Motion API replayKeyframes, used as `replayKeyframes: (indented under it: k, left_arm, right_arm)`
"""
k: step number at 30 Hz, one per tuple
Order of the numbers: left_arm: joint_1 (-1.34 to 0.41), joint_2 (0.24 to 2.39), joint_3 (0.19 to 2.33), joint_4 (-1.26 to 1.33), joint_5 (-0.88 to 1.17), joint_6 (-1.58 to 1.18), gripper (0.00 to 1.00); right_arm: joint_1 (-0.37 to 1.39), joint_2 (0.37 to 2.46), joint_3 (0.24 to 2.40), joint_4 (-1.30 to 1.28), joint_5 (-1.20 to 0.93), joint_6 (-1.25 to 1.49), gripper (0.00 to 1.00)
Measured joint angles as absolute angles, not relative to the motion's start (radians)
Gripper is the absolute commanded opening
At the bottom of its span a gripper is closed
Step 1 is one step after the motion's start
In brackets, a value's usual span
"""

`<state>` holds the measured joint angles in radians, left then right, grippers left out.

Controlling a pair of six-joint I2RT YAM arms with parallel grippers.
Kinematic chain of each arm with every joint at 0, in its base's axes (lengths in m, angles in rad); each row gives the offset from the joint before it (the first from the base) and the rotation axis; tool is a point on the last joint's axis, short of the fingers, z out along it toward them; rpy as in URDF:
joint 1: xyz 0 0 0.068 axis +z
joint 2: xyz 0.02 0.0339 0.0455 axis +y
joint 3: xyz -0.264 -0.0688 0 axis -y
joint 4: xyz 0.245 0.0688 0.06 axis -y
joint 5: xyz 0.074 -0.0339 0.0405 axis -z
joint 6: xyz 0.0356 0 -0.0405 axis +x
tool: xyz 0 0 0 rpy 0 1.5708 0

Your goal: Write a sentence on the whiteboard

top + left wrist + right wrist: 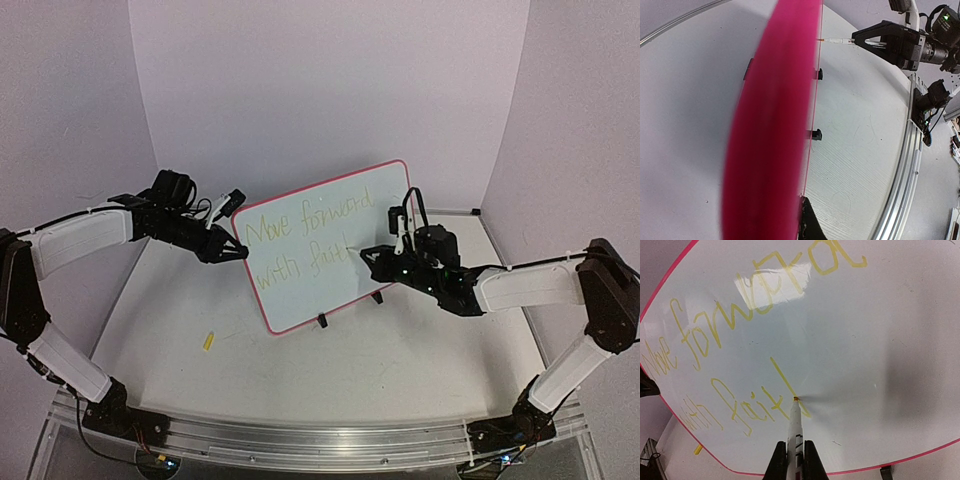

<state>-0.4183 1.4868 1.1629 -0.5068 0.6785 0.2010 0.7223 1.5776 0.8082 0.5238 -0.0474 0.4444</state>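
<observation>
Top external, left gripper (236,251) clamping whiteboard (372,212) edge, marker (794,421) touching

The back wall (330,90) was pale purple, plain and smooth. The left wall (60,100) and the right wall (590,120) were the same soft colour, and they met the back wall at two corners. The tabletop (400,370) was white, with a few faint marks on it. A shiny metal rail (320,440) ran along its near edge. The light was soft, with gentle shadows on the tabletop.

Left arm (75,240), right arm (525,285): jaws closed.
</observation>
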Motion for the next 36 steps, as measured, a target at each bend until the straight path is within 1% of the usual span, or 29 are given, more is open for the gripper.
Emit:
replayKeyframes:
  k: [13, 32, 36]
  left_arm:
    - [-0.419, 1.487, 1.163, -0.507, 0.679, 0.2, 0.0]
    - [-0.42, 1.487, 1.163, -0.506, 0.678, 0.201, 0.0]
    - [-0.42, 1.487, 1.163, -0.506, 0.678, 0.203, 0.0]
  right_arm:
    - [0.723, 1.57, 0.808, 0.528, 0.008, 0.442, 0.0]
    - [0.722, 1.569, 0.739, 0.545, 0.011, 0.469, 0.0]
    - [0.722, 1.538, 0.728, 0.544, 0.012, 0.469, 0.0]
